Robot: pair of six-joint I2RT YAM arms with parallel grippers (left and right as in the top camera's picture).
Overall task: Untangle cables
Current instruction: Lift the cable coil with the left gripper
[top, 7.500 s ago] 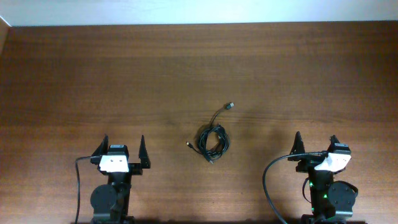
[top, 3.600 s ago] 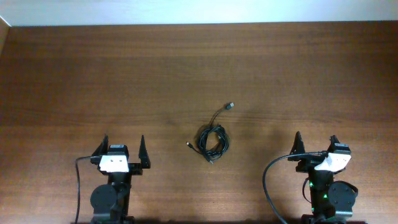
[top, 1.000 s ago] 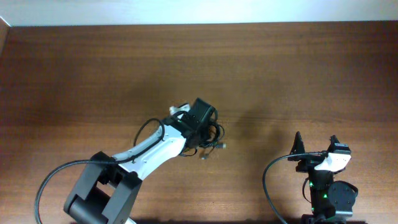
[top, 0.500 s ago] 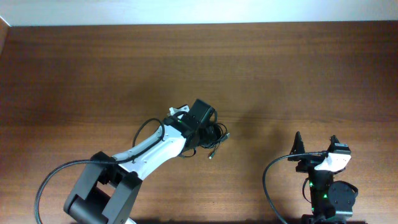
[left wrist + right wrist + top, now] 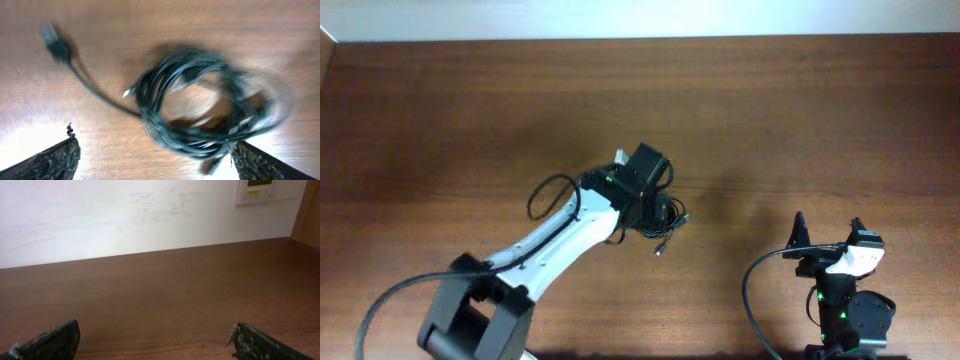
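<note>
Hovering over the cables [image 5: 149, 102], left gripper [image 5: 152, 145] spread wide (picture blurred, seemingly not touching).

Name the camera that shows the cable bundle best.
Left wrist: the cables fill the frame as a coil, though blurred. Overhead, the left tool covers most of them. The right wrist view shows none.

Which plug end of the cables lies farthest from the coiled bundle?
The dark plug at the upper left of the left wrist view, on a single strand leading out of the bundle. The small pale-tipped plug sits at the bundle's edge.
</note>
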